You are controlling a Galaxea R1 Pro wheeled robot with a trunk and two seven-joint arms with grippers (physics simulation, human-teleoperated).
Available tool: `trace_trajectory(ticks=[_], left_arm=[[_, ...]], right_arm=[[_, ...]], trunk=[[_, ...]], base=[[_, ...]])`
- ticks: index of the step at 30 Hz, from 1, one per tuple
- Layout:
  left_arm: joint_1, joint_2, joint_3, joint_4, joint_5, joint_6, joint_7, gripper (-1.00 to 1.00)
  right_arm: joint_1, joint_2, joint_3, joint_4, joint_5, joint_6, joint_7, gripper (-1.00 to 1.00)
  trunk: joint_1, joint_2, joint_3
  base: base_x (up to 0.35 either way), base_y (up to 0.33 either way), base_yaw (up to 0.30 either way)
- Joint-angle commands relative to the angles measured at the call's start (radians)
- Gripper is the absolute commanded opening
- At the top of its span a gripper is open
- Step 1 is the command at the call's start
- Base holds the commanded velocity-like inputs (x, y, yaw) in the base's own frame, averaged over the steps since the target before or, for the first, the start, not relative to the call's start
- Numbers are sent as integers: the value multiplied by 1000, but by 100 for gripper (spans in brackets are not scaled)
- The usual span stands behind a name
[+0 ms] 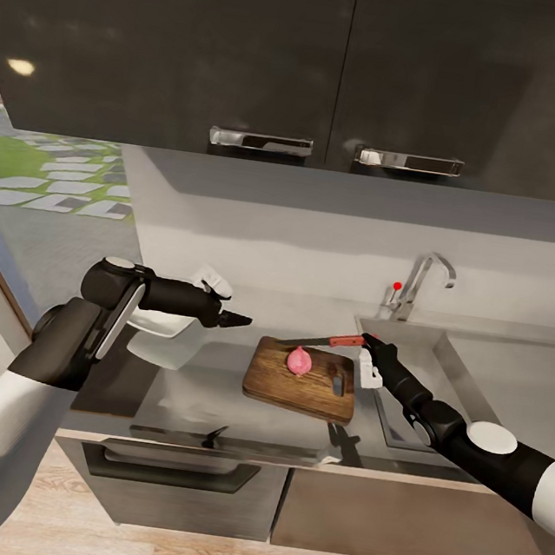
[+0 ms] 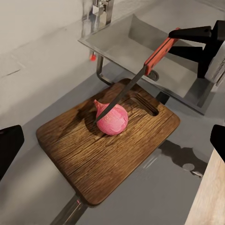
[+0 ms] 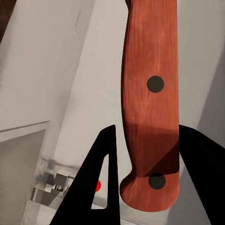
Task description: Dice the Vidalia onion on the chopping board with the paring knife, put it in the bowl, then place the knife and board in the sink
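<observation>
The pinkish-red Vidalia onion (image 1: 299, 361) (image 2: 112, 120) sits whole in the middle of the dark-brown chopping board (image 1: 280, 387) (image 2: 93, 154) on the grey countertop (image 1: 200, 399). My right gripper (image 1: 366, 340) (image 3: 150, 164) is shut on the paring knife's reddish-brown handle (image 1: 348, 340) (image 3: 150, 93). Its dark blade (image 2: 122, 96) slants down, and the tip hovers past the onion's left side. My left gripper (image 1: 241, 319) hovers left of the board, open, its fingers (image 2: 10, 145) wide apart. The white bowl (image 1: 165, 333) stands behind my left forearm, partly hidden.
The steel sink (image 1: 453, 371) (image 2: 136, 42) lies right of the board, with a chrome tap (image 1: 421, 283) and red knob (image 1: 396, 285) behind it. Dark wall cabinets (image 1: 340, 67) with metal handles hang overhead. A window is at far left, and drawer fronts run below the counter edge.
</observation>
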Motion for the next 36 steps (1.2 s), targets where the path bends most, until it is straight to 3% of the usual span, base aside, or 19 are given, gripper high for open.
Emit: trace_trajectory(ticks=[1, 17, 23, 36], left_arm=[[-1, 0, 0, -1, -5, 6, -6, 100], [-1, 0, 0, -1, -5, 6, -6, 100], [-1, 0, 0, -1, -5, 6, -6, 100], [-1, 0, -1, -1, -5, 6, -6, 100]], right_arm=[[-3, -1, 6, -1, 9, 10, -5, -100], [-3, -1, 6, -1, 9, 10, -5, -100], [-3, -1, 6, -1, 9, 10, -5, -100], [-3, -1, 6, -1, 9, 10, -5, -100]], trunk=[[1, -2, -2], [1, -2, -2], [24, -44, -21], [28, -51, -24]], base=[[0, 0, 0], [0, 0, 0], [0, 0, 0], [0, 0, 0]])
